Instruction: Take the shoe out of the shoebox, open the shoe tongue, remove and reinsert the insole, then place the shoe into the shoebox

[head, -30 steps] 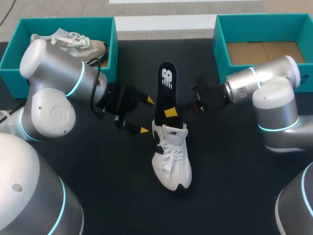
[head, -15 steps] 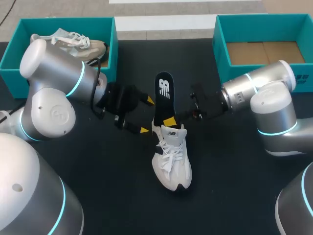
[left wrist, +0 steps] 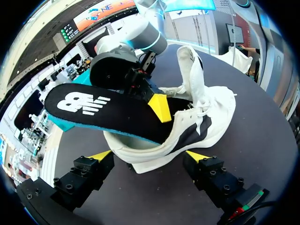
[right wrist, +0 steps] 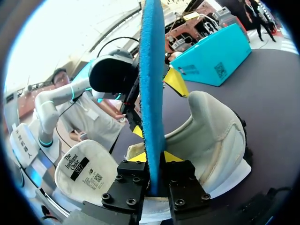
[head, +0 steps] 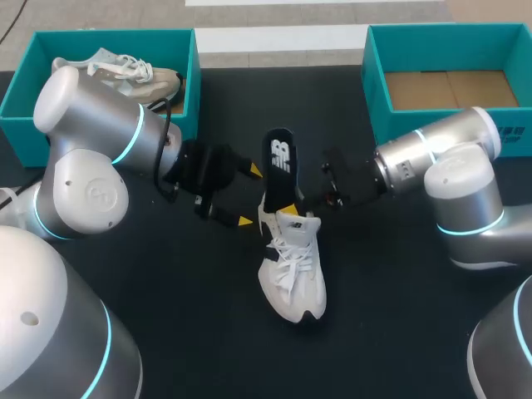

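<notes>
- While clamped on the black insole (head: 280, 162), right hand (right wrist: 153, 157): holds its lower end inside the white shoe (head: 291, 266).
- Left hand (left wrist: 149, 155): fingers apart, beside the shoe's heel.

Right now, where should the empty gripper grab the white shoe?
Probably the heel of the white shoe, from behind, pinching its sides. The left gripper is open with a finger each side of it, and the insole sticks out of the top.

Right pincer (head: 288, 208) slid insole (head: 279, 156) lower, deeper into shoe (head: 293, 270)
</notes>
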